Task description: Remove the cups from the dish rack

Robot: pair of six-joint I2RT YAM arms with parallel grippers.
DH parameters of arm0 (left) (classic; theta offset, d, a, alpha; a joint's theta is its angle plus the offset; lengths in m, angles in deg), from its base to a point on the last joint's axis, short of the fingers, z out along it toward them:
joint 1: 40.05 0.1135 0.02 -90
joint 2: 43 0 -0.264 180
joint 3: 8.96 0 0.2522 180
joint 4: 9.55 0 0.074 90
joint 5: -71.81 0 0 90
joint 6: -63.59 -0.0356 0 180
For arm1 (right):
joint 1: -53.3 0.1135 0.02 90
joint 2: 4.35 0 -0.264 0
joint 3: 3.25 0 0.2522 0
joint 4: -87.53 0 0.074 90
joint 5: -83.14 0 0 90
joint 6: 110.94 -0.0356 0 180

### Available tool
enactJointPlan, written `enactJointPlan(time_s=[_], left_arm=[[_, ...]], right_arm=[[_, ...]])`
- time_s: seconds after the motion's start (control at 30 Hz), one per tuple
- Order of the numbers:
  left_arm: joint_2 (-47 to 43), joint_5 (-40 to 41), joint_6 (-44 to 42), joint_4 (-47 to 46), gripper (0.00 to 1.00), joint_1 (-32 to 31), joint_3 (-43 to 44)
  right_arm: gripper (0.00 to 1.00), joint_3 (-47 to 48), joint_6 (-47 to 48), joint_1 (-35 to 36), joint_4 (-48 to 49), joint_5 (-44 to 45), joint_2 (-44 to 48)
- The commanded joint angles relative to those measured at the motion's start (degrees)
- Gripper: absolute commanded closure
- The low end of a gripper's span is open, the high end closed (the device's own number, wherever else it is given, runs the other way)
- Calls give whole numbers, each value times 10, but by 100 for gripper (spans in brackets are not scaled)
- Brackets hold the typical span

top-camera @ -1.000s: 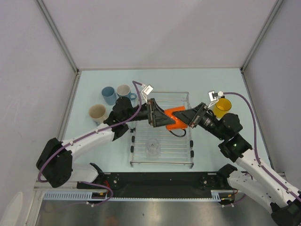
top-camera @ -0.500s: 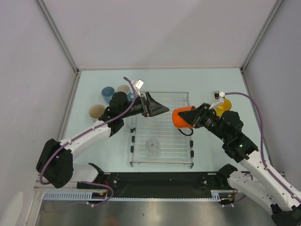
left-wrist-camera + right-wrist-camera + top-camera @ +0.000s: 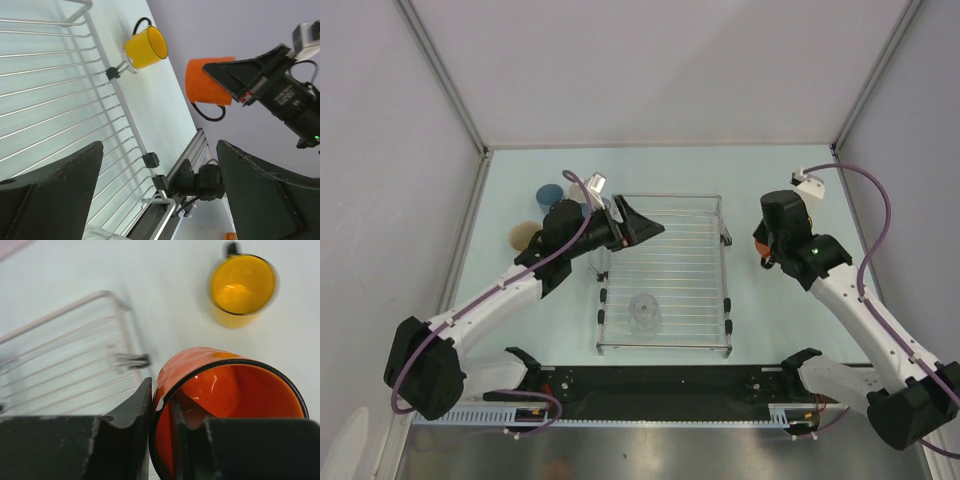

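We find the right gripper (image 3: pixel 161 407) clamped on the rim of the orange mug (image 3: pixel 227 400). In the right wrist view one finger (image 3: pixel 125 430) lies against the outer wall and the other sits inside the mouth. Only the left wrist view shows the mug from the side: held in the air to the right of the dish rack (image 3: pixel 665 262), mouth turned upward, handle on its near side. In the top view the right arm (image 3: pixel 860 310) covers all but an orange sliver of it. The left gripper (image 3: pixel 638 226) hangs over the rack's far left part, jaws wide apart and empty. Both wrist views show the yellow cup (image 3: pixel 242 287) upright on the table (image 3: pixel 770 315) near the rack's far right corner. Only the top view shows all of the clear glass (image 3: pixel 643 312) on the rack's near half. It also shows a light blue cup (image 3: pixel 550 193) and a beige cup (image 3: pixel 525 235) left of the rack, partly behind the left arm (image 3: pixel 510 290).
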Motion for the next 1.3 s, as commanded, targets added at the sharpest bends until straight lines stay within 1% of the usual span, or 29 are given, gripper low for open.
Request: enactJointPlan(time_s=[0.0,0.07,0.23,0.4,0.67,0.87,0.9,1.13,1.27], left_arm=[[-48,51,-27,56,0,3,-7],[-54,61,-32,73,0,3,-10],[-63,73,-31,98,0,2,-18],[-60,71,-24,103,0,3,-27],[-69,77,-28,120,0,3,-31],[-72,77,-32,120,0,3,-32],[-75,78,-33,137,0,3,-33],[-81,89,-35,142,0,2,-46],[-71,81,-33,139,0,2,-45]], right_arm=[[100,-3,-18,-89,-27,53,-1],[100,-6,-21,-121,-28,47,-10],[100,-21,-46,-150,-40,60,-39],[100,-43,-76,-193,-36,26,-65],[100,-67,-94,-202,-22,36,-100],[100,-74,-103,-215,3,25,-148],[100,-76,-104,-216,9,25,-156],[100,-100,-99,-218,34,29,-170],[100,-110,-92,-221,45,29,-179]])
